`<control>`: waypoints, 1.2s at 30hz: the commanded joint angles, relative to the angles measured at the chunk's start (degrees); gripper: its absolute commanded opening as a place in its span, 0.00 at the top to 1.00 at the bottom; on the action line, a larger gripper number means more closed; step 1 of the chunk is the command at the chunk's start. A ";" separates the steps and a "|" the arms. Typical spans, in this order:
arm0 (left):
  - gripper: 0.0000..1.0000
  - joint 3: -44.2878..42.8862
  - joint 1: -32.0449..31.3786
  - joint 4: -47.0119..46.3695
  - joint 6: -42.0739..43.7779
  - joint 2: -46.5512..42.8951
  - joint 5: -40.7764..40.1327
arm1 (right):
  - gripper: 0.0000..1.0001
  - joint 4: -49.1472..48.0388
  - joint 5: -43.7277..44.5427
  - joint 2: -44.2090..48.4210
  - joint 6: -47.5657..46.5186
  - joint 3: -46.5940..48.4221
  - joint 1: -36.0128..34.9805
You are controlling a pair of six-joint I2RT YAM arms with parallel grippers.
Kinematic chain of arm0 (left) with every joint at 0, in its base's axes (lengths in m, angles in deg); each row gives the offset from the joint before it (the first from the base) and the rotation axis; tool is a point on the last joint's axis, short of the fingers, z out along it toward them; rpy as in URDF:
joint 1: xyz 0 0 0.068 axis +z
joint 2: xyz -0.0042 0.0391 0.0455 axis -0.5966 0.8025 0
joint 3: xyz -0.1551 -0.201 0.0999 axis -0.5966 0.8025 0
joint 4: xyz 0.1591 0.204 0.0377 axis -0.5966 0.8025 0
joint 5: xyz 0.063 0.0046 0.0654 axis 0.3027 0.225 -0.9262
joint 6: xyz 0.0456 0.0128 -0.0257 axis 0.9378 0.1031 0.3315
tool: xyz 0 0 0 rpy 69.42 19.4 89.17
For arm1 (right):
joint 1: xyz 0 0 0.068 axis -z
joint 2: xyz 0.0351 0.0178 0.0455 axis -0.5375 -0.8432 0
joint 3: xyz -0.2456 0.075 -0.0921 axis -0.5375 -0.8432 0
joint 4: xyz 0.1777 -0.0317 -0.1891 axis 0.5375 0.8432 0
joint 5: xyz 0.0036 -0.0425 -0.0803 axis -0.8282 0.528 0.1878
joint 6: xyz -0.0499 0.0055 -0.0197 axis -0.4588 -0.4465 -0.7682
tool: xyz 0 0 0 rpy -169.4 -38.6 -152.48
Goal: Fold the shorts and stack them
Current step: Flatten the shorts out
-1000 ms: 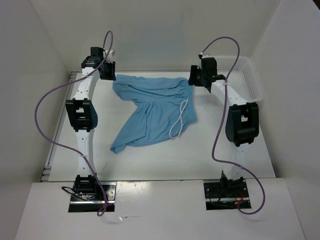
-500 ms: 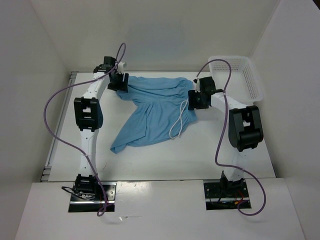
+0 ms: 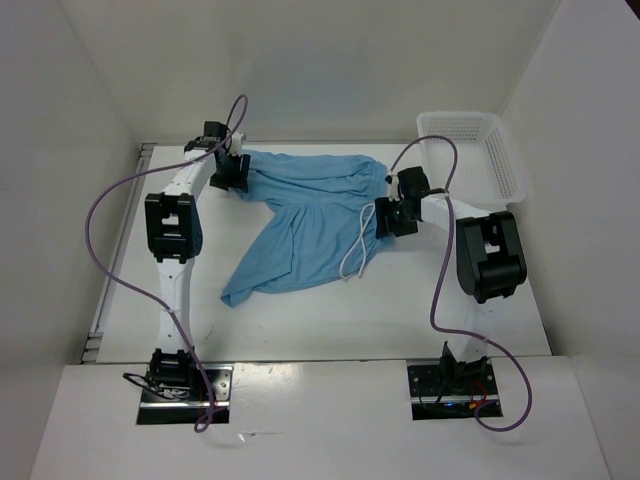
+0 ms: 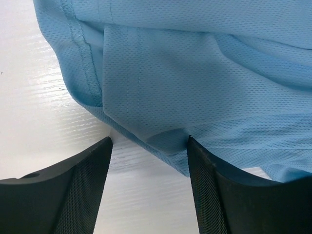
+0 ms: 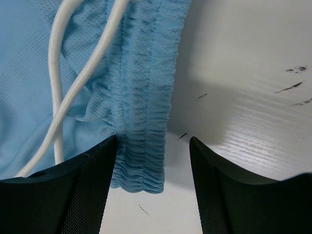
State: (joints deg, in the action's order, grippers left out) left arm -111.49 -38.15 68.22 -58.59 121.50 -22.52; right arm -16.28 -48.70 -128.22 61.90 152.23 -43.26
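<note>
Lying unfolded on the table [image 3: 350,320], item one: shorts [image 3: 310,215], one pair, light blue, one leg trailing towards the near edge. Judged stage: pickup for the first fold, with nothing folded or stacked yet.

Item two: drawstring [image 3: 358,245], one, white, looped in two strands across the shorts beside the waistband [image 5: 146,97].

Item three: left gripper [image 4: 148,141], one, low at the shorts' far left corner. Jaws wide apart. A hemmed corner of the fabric lies in the gap, not pinched. This placement is probably chosen so that closing would catch that corner.

Item four: right gripper [image 5: 153,141], one, low at the opposite side of the shorts. Jaws equally wide, straddling the end of the gathered waistband, with the drawstring just beside one finger. Holds nothing. Probable reason: with two far points taken together, the cloth can be lifted and laid over itself.

Item five: basket [image 3: 470,116], one, white mesh, standing well apart from the shorts on the robot's right, beyond the waistband side.
</note>
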 commanded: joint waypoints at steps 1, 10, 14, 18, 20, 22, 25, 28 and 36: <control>0.29 2.27 -0.32 -0.39 0.19 -1.45 1.77 | 0.33 0.46 -1.10 1.64 -0.18 -1.12 -0.60; 0.87 11.90 -2.70 -3.01 0.19 -4.60 2.48 | 0.93 0.46 4.87 2.34 -0.88 -0.59 -0.60; 1.00 25.25 -2.70 -7.76 0.19 -10.49 2.48 | 1.00 1.59 6.02 4.18 -3.86 -0.59 -0.60; 1.00 36.25 -2.09 -10.49 0.19 -19.61 1.95 | 1.00 4.23 6.02 6.73 -7.20 -1.20 -0.60; 1.00 39.44 -1.39 -10.50 0.19 -22.61 0.82 | 1.00 6.16 4.80 9.00 -8.70 -2.60 -0.60; 1.00 42.61 0.55 -8.57 0.19 -26.75 0.81 | 1.00 9.14 2.69 10.59 -10.10 -3.22 -0.60; 1.00 43.84 3.80 -7.51 0.19 -31.50 0.98 | 1.00 13.10 -2.84 13.85 -12.13 -3.22 -1.12; 0.59 45.25 3.72 -7.51 0.19 -32.82 3.53 | 0.89 13.11 -4.26 15.61 -12.31 -5.15 -2.43; 0.22 51.67 2.13 -9.44 0.19 -46.08 -1.64 | 0.63 9.25 0.04 17.19 -13.01 -6.73 -3.06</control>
State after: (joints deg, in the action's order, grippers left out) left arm -60.78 -35.81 60.04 -58.63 83.64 -21.40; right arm -6.08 -50.62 -114.27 49.94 146.83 -46.03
